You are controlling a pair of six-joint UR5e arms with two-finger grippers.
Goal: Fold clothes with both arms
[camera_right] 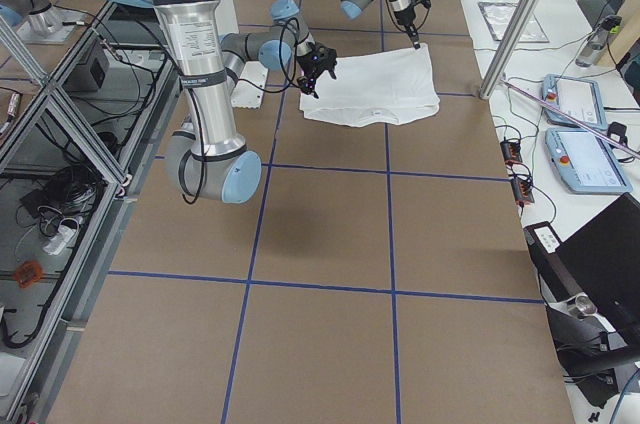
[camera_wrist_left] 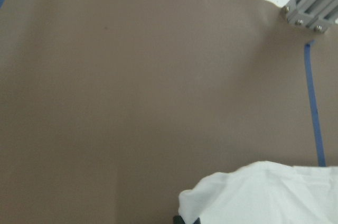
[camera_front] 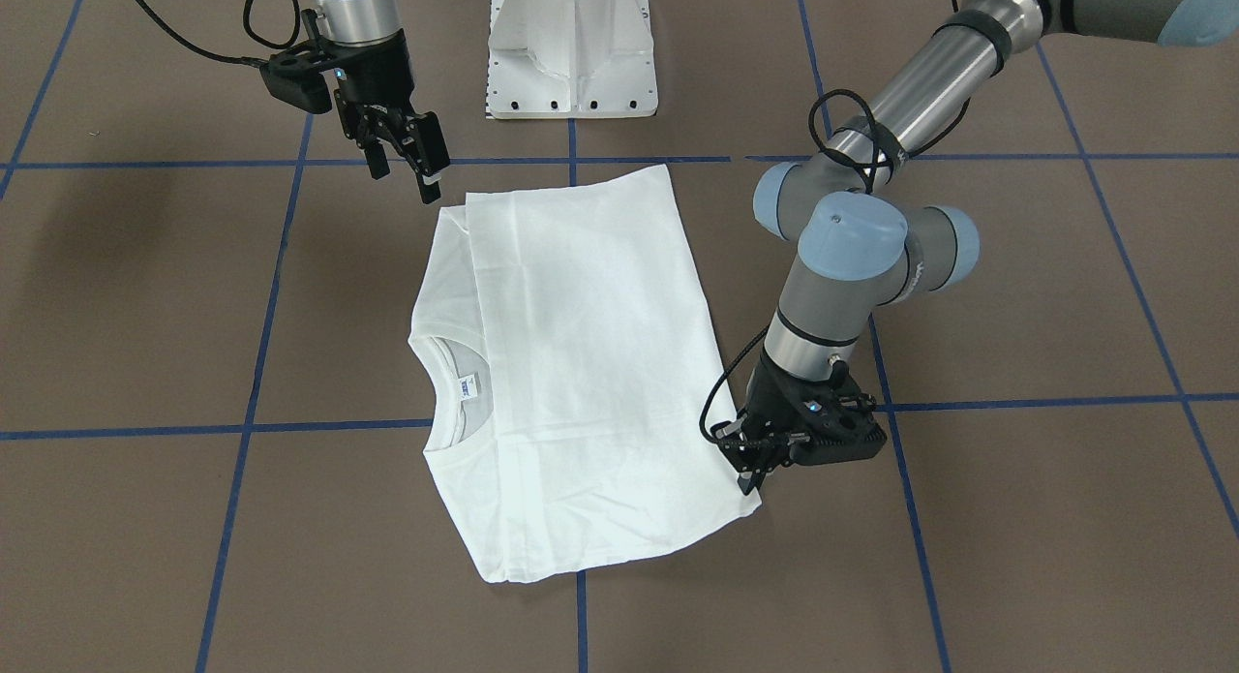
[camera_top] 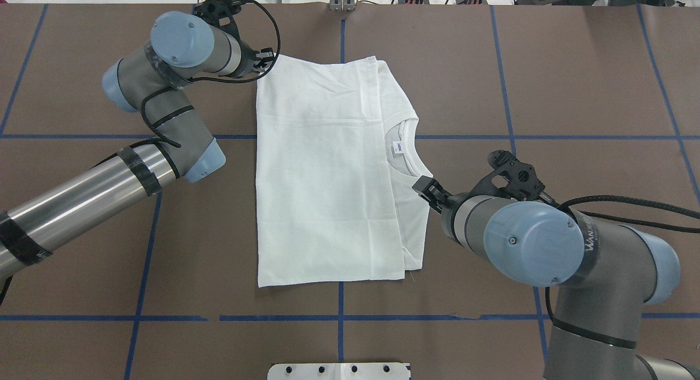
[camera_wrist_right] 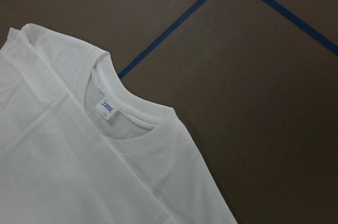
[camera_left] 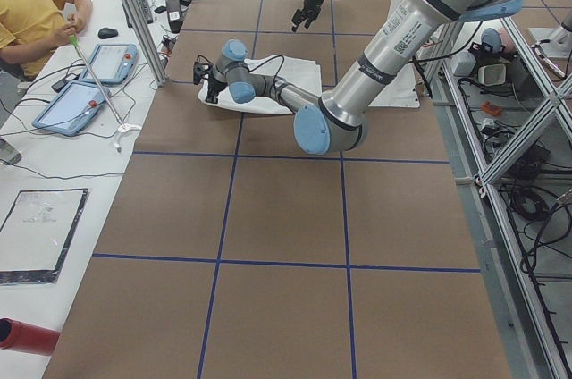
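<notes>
One corner of the shirt may slip if the left gripper pinches weakly; it is now shut. The right gripper hangs released.

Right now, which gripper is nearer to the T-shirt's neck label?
Right. The right gripper hovers by the neck end of the T-shirt, near the neck label; the left gripper is at the opposite hem corner.
</notes>
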